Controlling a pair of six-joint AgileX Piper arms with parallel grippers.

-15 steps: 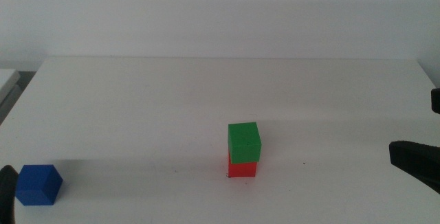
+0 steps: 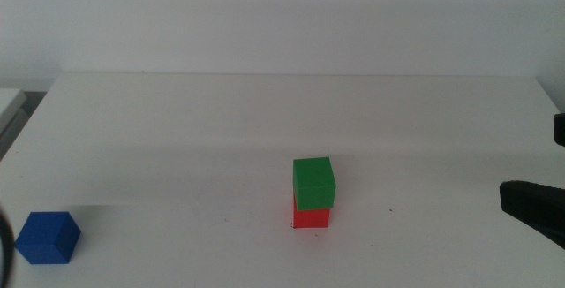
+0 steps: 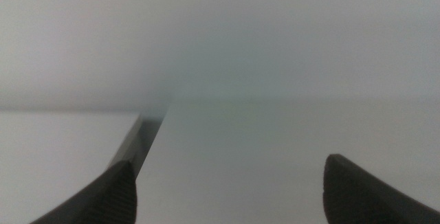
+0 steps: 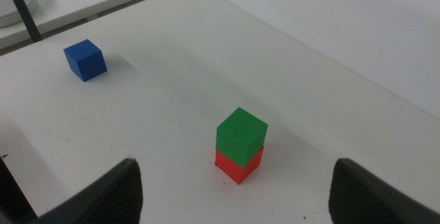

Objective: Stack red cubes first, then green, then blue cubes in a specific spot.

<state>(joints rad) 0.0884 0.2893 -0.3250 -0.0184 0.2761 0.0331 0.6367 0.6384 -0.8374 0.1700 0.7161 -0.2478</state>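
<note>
Centrally, green cube (image 2: 313, 183) sits atop red cube (image 2: 310, 217) on desk (image 2: 177, 138); blue cube (image 2: 48, 237) well apart. Left end effector (image 3: 227, 189) spread, empty. Right end effector (image 4: 237, 186) spread, empty, well away from stack.

White table (image 2: 177, 138), on which two things are borne directly. The red cube (image 2: 310, 217) is set on the tabletop near the front middle, capped by the green cube (image 2: 313, 183). The blue cube (image 2: 48, 237) is placed well apart from the red cube, toward the table's front left corner.
</note>
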